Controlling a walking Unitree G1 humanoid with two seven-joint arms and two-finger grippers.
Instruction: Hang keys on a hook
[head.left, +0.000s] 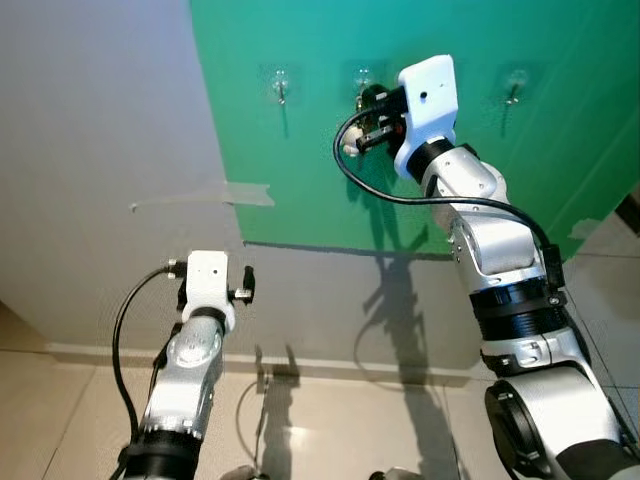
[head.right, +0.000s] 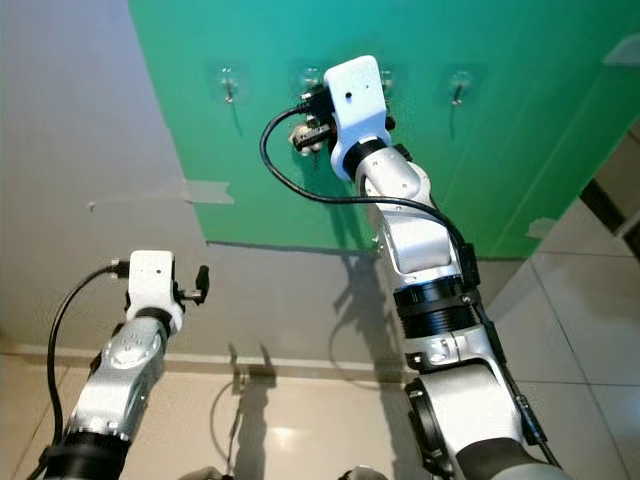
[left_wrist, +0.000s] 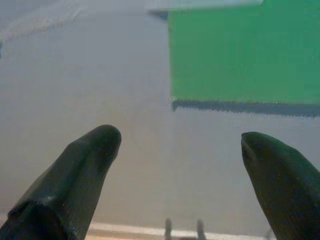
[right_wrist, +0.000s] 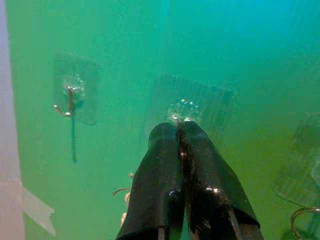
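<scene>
Keys: we cannot make out the keys clearly; in the right wrist view a thin curl of wire and a pale bit (right_wrist: 124, 200) show beside the black fingers, just below the middle hook, and we cannot tell what they are.
Middle hook: the middle hook (right_wrist: 183, 111) sits on a clear adhesive pad on the green panel (head.left: 330, 150), with the fingertips of the right claw pressed right up to it.
Right claw: the right claw (right_wrist: 179, 131) has its 2 black fingers clenched together with no gap between them; whether anything is pinched inside we cannot tell. In the left eye view it is raised to the panel at the middle hook, mostly hidden behind its white wrist housing (head.left: 428, 98).
Other hooks: the left hook (head.left: 281, 90) and the right hook (head.left: 514, 92) flank the middle one in 1 row, each on its own clear pad; the left one shows a bent metal hook.
Left claw: the left claw (left_wrist: 180, 150) is low and well apart from the hooks, its 2 fingers spread wide and holding nothing, facing the grey wall (head.left: 100, 150).
Wall: a strip of tape (head.left: 205, 195) lies across the edge where green panel meets grey wall.
Floor: pale tile floor (head.left: 330, 430) below, carrying the arms' shadows.
</scene>
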